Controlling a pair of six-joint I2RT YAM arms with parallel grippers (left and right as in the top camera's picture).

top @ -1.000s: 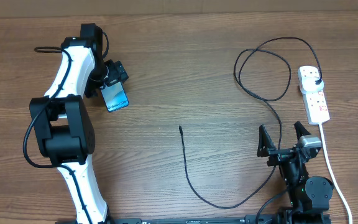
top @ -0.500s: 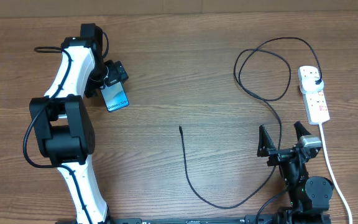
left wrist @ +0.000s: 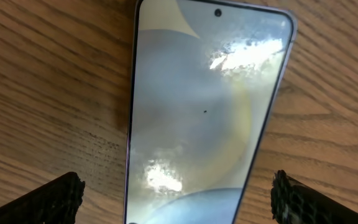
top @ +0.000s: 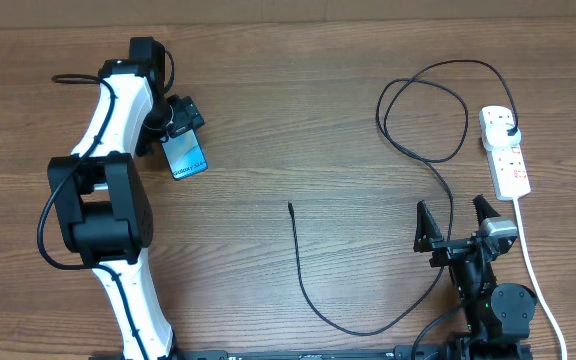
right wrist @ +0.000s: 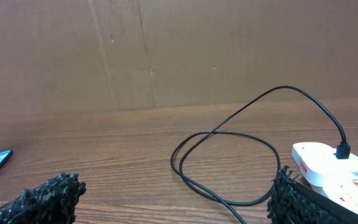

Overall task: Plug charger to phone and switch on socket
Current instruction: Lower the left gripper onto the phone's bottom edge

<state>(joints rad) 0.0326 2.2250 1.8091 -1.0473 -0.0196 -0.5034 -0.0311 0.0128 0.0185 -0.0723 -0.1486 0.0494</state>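
Observation:
The phone (top: 185, 156) lies flat on the table at the left, its blue screen up. It fills the left wrist view (left wrist: 204, 112). My left gripper (top: 181, 118) is open and hovers over the phone's far end, one finger on each side, not touching. The charger cable (top: 313, 290) runs from its loose plug tip (top: 290, 206) at mid-table in a curve to the right, loops (right wrist: 225, 158) and ends in a black plug (top: 509, 131) seated in the white socket strip (top: 505, 152). My right gripper (top: 459, 223) is open and empty near the front edge.
The strip's white cord (top: 538, 280) runs down the right side toward the front edge, past my right arm. A brown cardboard wall (right wrist: 166, 50) stands along the table's far side.

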